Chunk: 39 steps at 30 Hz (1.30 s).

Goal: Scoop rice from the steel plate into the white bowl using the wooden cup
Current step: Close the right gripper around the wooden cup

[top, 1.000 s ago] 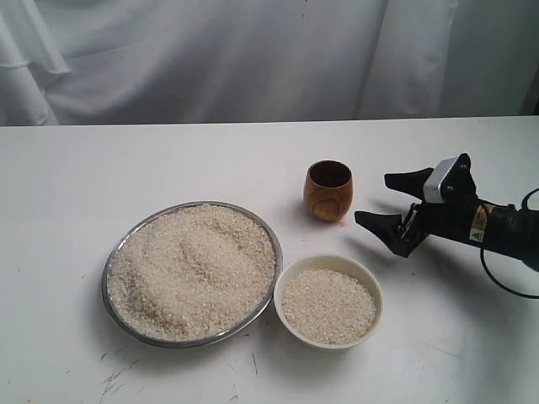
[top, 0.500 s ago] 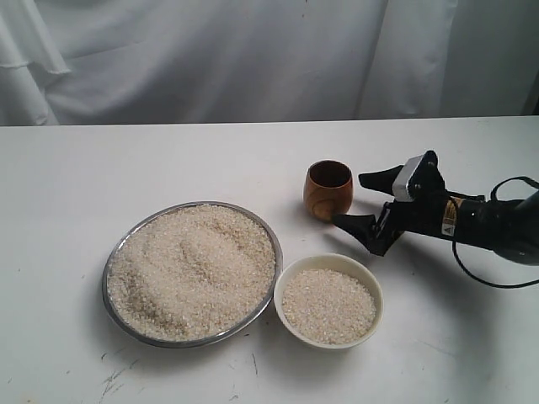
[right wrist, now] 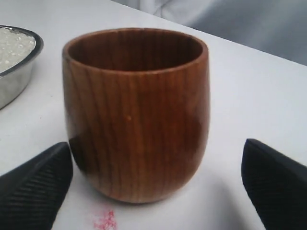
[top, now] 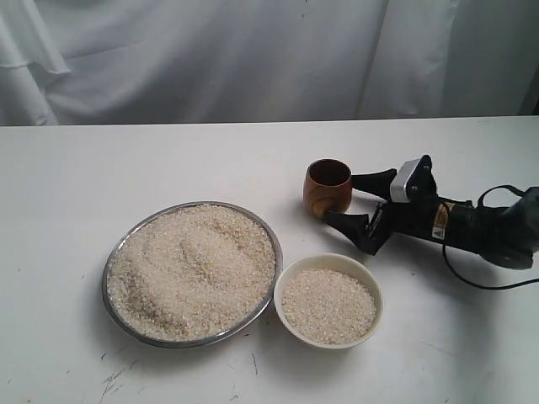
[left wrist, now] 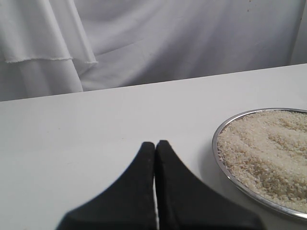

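The wooden cup (top: 328, 187) stands upright on the white table, behind the white bowl (top: 290, 273). My right gripper (top: 340, 199) is open and low, with one finger on each side of the cup. In the right wrist view the cup (right wrist: 136, 115) fills the space between the fingers (right wrist: 38, 187), and its dark inside looks empty. The right gripper (right wrist: 157, 146) is not closed on it. The steel plate (top: 114, 252) holds a heap of rice (top: 192, 269), and the bowl holds more rice (top: 328, 305). My left gripper (left wrist: 156, 143) is shut on nothing, held up well clear of the table and the plate.
A white cloth backdrop (top: 253, 59) hangs behind the table. A small red smudge (right wrist: 105, 219) marks the table just in front of the cup. The plate's rim (right wrist: 19, 76) lies close beside the cup. The right arm's cable (top: 505, 282) trails at the right.
My right gripper has moved left across the table, from well clear of the cup to straddling it. It stays open. Cup, bowl and plate have not moved.
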Motion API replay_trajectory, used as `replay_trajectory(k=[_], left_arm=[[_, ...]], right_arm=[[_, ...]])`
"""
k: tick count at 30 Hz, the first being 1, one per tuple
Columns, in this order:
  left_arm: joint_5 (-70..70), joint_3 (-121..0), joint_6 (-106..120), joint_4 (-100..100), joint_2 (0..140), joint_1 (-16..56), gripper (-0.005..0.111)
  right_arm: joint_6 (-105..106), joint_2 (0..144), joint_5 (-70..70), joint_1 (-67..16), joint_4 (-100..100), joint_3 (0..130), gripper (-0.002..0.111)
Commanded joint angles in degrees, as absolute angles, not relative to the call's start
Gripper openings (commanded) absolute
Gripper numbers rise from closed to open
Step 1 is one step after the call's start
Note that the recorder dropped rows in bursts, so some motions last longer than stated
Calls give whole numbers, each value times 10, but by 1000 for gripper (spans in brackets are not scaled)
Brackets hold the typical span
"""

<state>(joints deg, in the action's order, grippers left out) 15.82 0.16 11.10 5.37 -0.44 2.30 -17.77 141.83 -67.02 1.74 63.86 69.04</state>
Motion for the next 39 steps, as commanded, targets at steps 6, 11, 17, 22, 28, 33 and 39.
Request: replay_trajectory(k=[6, 11, 17, 22, 28, 33, 39], left_arm=[[152, 0, 110, 54, 0, 27, 0], [152, 0, 108, 54, 0, 27, 0], [152, 0, 110, 54, 0, 27, 0], [152, 0, 110, 54, 0, 27, 0], [152, 0, 109, 54, 0, 27, 0], [152, 0, 109, 54, 0, 27, 0], [152, 0, 110, 54, 0, 27, 0]], right_arm=[[-182, 1423, -643, -20, 634, 730, 86], [-204, 1449, -664, -26, 634, 755, 86], [-204, 1456, -661, -34, 620, 778, 86], [-204, 1456, -661, -34, 619, 783, 86], [-206, 1456, -661, -34, 619, 783, 86], [-218, 1456, -661, -42, 621, 783, 86], [-218, 1456, -657, -47, 618, 783, 85]])
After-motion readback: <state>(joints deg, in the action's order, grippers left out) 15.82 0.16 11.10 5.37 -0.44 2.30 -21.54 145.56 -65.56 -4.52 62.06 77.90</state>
